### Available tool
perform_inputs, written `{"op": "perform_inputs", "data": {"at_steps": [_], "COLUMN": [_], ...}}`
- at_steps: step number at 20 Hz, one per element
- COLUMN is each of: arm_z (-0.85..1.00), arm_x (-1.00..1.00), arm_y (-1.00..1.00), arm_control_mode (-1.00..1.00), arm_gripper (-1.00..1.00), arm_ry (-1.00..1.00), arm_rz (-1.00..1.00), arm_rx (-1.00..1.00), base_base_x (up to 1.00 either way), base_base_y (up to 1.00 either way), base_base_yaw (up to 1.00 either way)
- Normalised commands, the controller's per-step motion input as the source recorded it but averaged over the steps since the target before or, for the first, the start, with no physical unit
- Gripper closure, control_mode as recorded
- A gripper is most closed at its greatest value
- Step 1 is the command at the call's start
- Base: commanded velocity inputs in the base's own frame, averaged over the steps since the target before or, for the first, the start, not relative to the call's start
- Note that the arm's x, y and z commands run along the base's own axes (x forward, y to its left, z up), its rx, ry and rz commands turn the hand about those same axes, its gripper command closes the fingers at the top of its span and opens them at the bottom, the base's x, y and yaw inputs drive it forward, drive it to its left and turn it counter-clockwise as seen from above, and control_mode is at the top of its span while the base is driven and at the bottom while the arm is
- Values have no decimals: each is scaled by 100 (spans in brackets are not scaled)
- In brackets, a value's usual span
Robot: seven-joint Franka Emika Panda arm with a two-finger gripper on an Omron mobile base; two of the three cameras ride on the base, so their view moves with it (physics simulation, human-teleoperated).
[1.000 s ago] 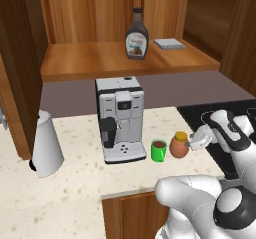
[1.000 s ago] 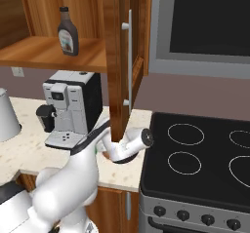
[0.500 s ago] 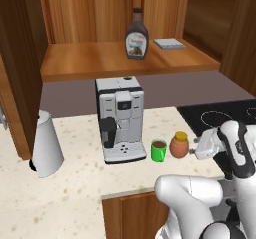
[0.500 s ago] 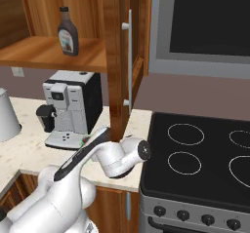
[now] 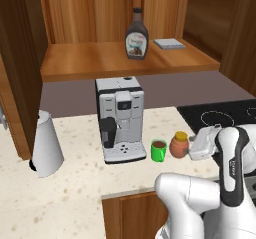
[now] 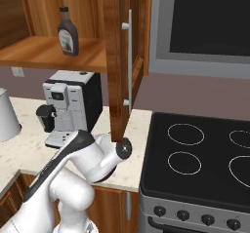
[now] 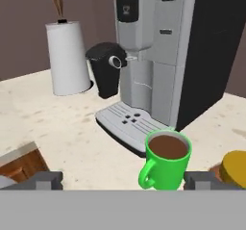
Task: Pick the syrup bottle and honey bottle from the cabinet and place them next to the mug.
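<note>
The syrup bottle [image 5: 137, 34] stands upright on the wide shelf of the cabinet [image 5: 90, 63], near the panelled back and a little right of centre; a flat grey pad [image 5: 170, 43] lies on the shelf just to its right. In the right base view the same bottle [image 6: 68, 32] stands left of the open cabinet door [image 6: 118, 61] with its long bar handle.

Below the shelf, on the pale speckled counter [image 5: 75, 183], a silver and black coffee machine [image 5: 120, 118] stands against the wall. The green mug [image 5: 158, 150] sits just right of the machine's drip tray, with dark brown liquid in it. The honey bottle [image 5: 179, 145] stands upright on the counter just to the right of the mug (close beside it, though whether the two touch is hard to tell). A white paper towel roll [image 5: 45, 144] stands well to the left, near the counter's left end. A black stove top [image 6: 195, 159] lies to the right of the counter.

The gripper [image 5: 201, 144] sits low over the counter just right of the honey bottle, its jaws pointing left toward jar and mug. In the hand view the two finger tips [image 7: 48, 180] stand wide apart at the bottom with nothing between them; the mug [image 7: 166, 159] sits between them farther on, its handle turned toward the camera, and the jar's yellow lid [image 7: 235, 169] shows at the right edge. The coffee machine [image 7: 163, 56] and the paper towel roll [image 7: 69, 58] stand beyond.
</note>
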Motion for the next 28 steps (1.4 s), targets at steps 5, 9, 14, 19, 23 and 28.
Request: {"op": "perform_inputs", "data": {"at_steps": [5,9,14,19,23,28], "arm_z": [77,78,98,88,73,72], "arm_x": [-14,0,0,0,0,-5], "arm_y": [28,9,0,0,0,0], "arm_control_mode": [-100,-100,-100,-100,-100,-100], "arm_gripper": [-100,-100,-100,-100,-100,-100], "arm_ry": [15,6,9,18,11,-4], "arm_rz": [0,-5,-14,-17,-24,-18], "arm_rx": [0,0,0,1,0,0], "base_base_x": [0,0,0,0,0,0], "base_base_y": [0,0,0,0,0,0], "base_base_yaw": [0,0,0,0,0,0]}}
